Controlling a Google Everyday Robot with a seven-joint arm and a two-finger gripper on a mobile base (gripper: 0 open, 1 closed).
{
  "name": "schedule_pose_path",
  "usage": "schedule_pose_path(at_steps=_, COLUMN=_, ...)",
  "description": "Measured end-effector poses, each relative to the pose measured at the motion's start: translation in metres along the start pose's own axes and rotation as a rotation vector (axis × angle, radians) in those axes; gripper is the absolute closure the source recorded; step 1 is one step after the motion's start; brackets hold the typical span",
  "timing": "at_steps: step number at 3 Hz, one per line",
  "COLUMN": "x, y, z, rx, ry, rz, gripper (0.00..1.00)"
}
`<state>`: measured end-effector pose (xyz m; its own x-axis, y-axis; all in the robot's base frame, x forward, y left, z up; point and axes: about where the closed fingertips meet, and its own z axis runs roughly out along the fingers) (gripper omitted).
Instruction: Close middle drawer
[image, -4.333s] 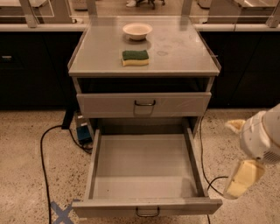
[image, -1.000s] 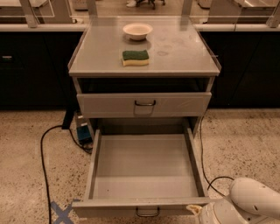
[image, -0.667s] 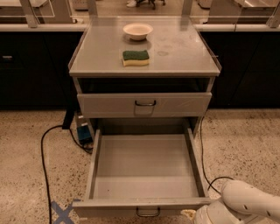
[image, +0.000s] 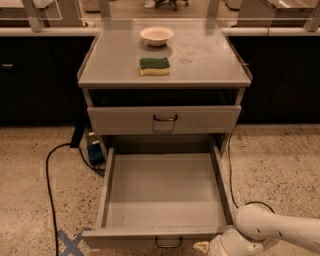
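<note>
One thing had moved in the last few seconds: the white arm (image: 272, 229). It had dropped from the right side to the bottom right corner and edged left, so the gripper (image: 202, 246) now sat low at the frame's edge, just beside the right end of the middle drawer's front. Whether it was open or closed could not be told, and it appeared to hold nothing.

The middle drawer (image: 165, 190) had not shifted. It stood pulled fully out, tray bare, with its small wire handle (image: 168, 243) near the gripper. I judged the approach nearly done and the push not yet begun.

On the floor, a blue tape cross (image: 69, 242) lay left of the drawer front and a black cable (image: 49, 185) ran beside it. Neither was in the drawer's path, and nothing seen blocked its slide inward.

Farther back sat the top drawer (image: 200, 120), then the cabinet top (image: 210, 60) with a sponge (image: 154, 65) and a bowl (image: 157, 35) behind it.
</note>
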<state>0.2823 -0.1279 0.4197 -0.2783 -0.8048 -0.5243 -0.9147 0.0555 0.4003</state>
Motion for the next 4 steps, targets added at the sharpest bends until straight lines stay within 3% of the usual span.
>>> schedule_pose_path(at_steps=1, x=-0.009, y=-0.021, z=0.004, rx=0.012, ry=0.02, rz=-0.034, gripper=0.0)
schedule_pose_path(at_steps=2, x=-0.025, y=-0.048, z=0.01, rx=0.057, ry=0.106, rz=-0.086, gripper=0.0)
schedule_pose_path(at_steps=3, x=-0.026, y=-0.048, z=0.01, rx=0.059, ry=0.109, rz=-0.087, gripper=0.0)
schedule_pose_path(at_steps=4, x=-0.036, y=-0.066, z=-0.002, rx=0.102, ry=0.123, rz=-0.096, gripper=0.0)
